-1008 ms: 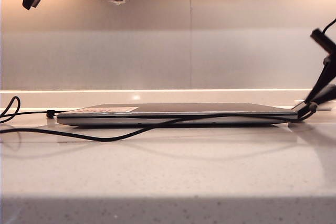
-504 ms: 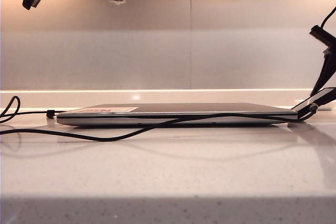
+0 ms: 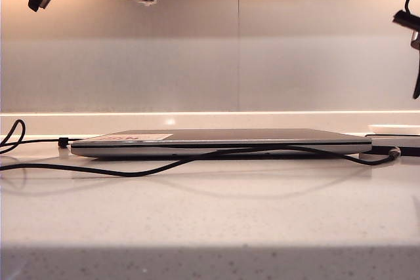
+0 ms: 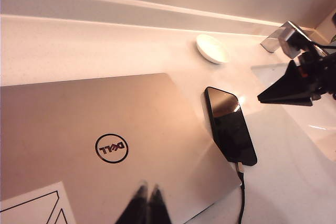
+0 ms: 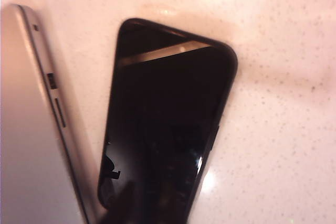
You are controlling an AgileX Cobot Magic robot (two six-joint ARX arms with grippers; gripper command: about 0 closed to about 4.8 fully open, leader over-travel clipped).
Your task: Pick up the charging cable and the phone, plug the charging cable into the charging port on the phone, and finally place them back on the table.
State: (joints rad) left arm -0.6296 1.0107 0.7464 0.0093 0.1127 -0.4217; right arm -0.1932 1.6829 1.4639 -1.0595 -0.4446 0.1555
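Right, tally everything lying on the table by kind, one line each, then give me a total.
Laptop: 1
Phone: 1
Charging cable: 1, plugged into the phone's end
Small white dish: 1
Total: 4

Neither gripper counts: the left gripper hovers over the laptop, jaws shut; the right gripper hangs above the table beside the phone.

A pale grey panelled wall [image 3: 262, 44], warmly lit at upper left, rises behind a low ledge [image 3: 197, 122].
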